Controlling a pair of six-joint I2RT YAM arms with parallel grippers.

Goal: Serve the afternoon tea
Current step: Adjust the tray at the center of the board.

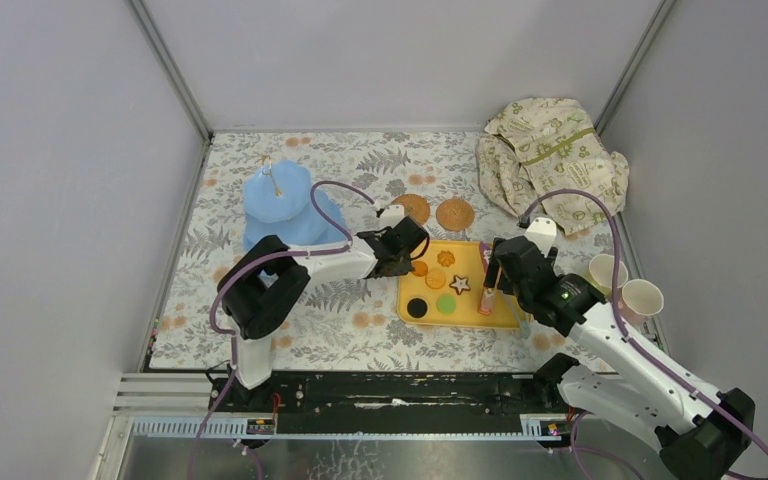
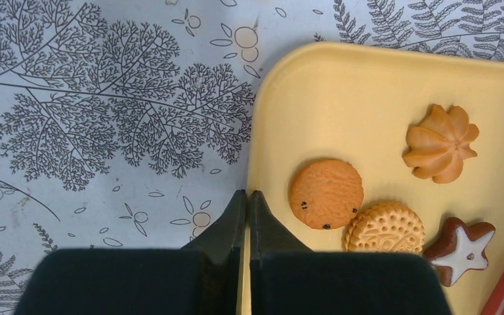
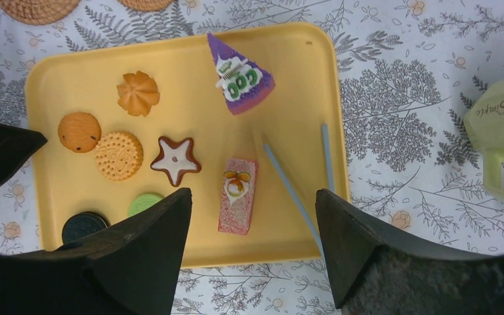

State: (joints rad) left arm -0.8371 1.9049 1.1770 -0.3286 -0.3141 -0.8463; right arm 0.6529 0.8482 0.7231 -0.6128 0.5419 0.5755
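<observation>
The light-blue tiered stand [image 1: 278, 205] stands at the back left. Two woven coasters [image 1: 412, 208] [image 1: 455, 214] lie behind the yellow tray [image 1: 505, 318]. Two pale cups [image 1: 607, 271] [image 1: 642, 298] sit to the tray's right. On the tray [image 3: 190, 52] lie toy biscuits [image 3: 79, 131], a star biscuit [image 3: 174, 159], a purple cake wedge [image 3: 239, 82] and a pink slice [image 3: 237, 213]. My left gripper [image 2: 247, 193] is shut on the tray's left rim [image 2: 256, 131], a yellow sliver showing between its fingers. My right gripper [image 3: 252, 197] hangs open above the tray's right part, over the pink slice.
Pale blue tongs [image 3: 295, 190] lie on the tray's right side. A crumpled cream cloth with green print [image 1: 550, 155] sits at the back right. A leaf-patterned mat [image 1: 340, 330] covers the table. Grey walls close in on three sides.
</observation>
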